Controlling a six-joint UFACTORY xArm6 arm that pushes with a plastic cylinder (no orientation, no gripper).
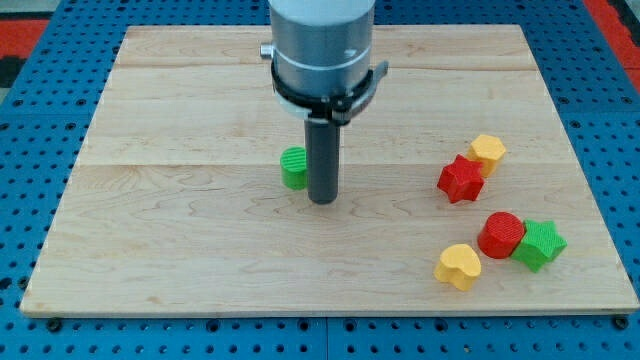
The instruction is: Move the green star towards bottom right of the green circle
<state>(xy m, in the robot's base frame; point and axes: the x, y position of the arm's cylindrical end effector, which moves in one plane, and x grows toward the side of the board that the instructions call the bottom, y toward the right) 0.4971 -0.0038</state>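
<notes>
The green star sits lower right of the frame, touching the red cylinder. The green circle lies centre, my tip just beside it. There's no claw, only a rod. Approach seems pending: travel right, get behind the star.

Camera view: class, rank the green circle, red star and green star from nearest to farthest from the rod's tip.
1. Green circle: just left of my tip, apparently touching the rod.
2. Red star: to the view's right.
3. Green star: farthest, lower right, beside the red cylinder.
</notes>
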